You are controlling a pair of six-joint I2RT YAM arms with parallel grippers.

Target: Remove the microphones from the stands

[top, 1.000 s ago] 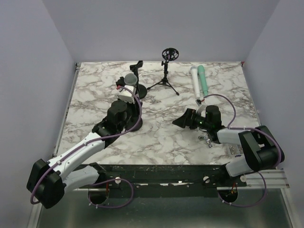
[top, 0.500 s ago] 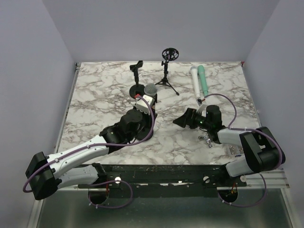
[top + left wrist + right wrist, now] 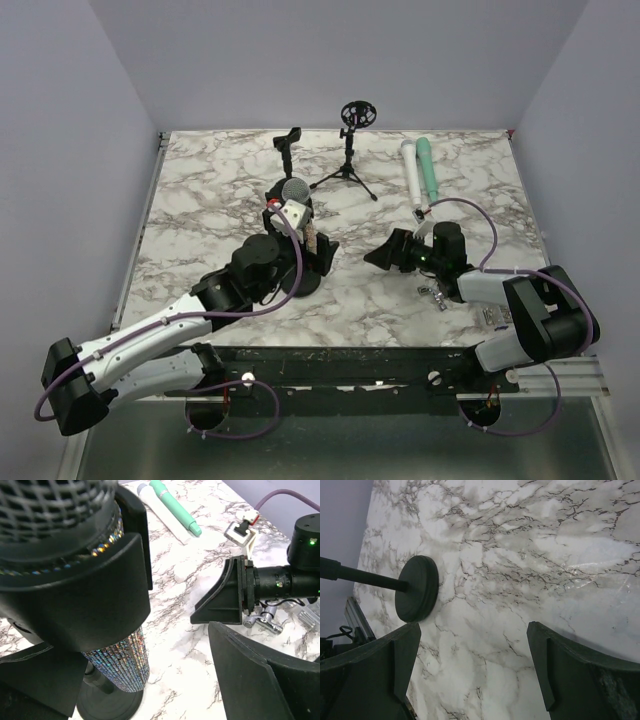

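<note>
Microphone (image 3: 293, 192), seated in the clip of the stand (image 3: 287, 150) and held up by it mid-way across the desk (image 3: 200, 200) between the fingers of my wide-open left end effector (image 3: 175, 635), right end effector (image 3: 472, 650) likewise open and idle; I would draw the arm back gently so it doesn't topple or roll.

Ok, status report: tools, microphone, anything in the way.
Left tool open; right tool open, empty. Microphone in the stand clip, between left tool's fingers, against one. Nothing in the way.
</note>
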